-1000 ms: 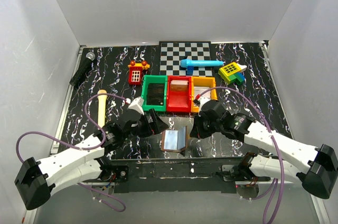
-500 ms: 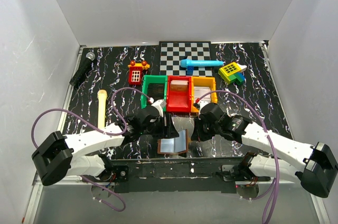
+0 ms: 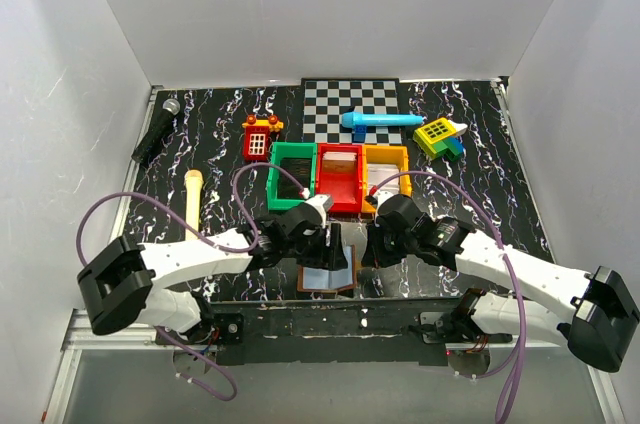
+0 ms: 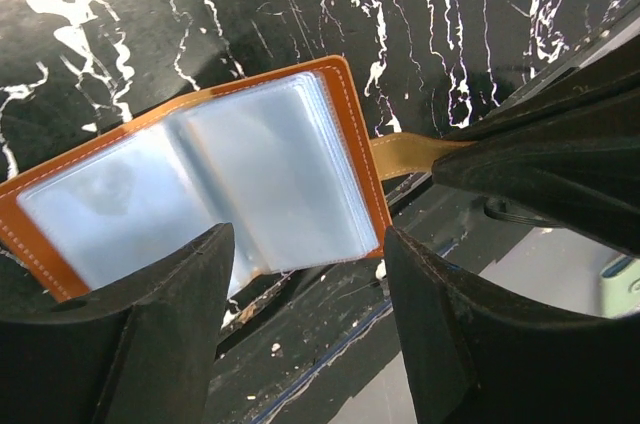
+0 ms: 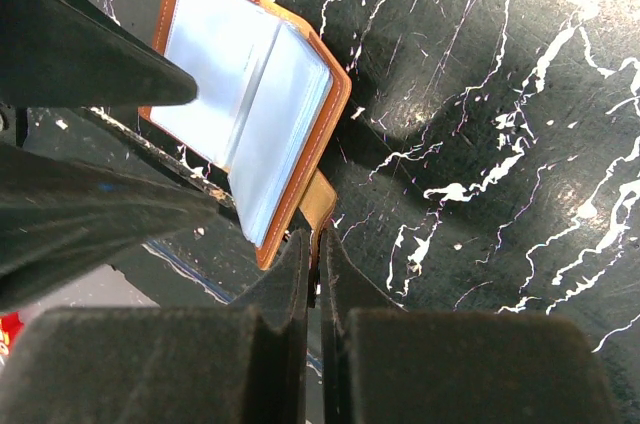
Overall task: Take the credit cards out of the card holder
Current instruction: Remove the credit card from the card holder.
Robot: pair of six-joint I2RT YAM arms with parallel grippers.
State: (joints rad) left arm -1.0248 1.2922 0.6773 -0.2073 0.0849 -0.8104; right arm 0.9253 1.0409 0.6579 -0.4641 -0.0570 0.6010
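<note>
Since the earlier frame the left arm has swung in from the left. Its claw [image 4: 308, 239] now hangs on the near side of the red bin [image 3: 339, 179], right above the card holder [image 4: 200, 174], with the jaws apart and gripping nothing.

The card holder lies open like a book just in front of that bin, clear sleeves [image 5: 270, 134] facing up. I cannot tell whether cards sit inside them.

To the near right of the bin, the right claw [image 5: 313, 244] is clenched on the holder's tan strap [image 4: 405, 152].

I judge the holder to be light and floppy, and its sleeves glossy and slippery. It will slide or fold unless the strap stays pinned. A card would be thin and stiff, so it is best pinched at the sleeve's open edge.
</note>
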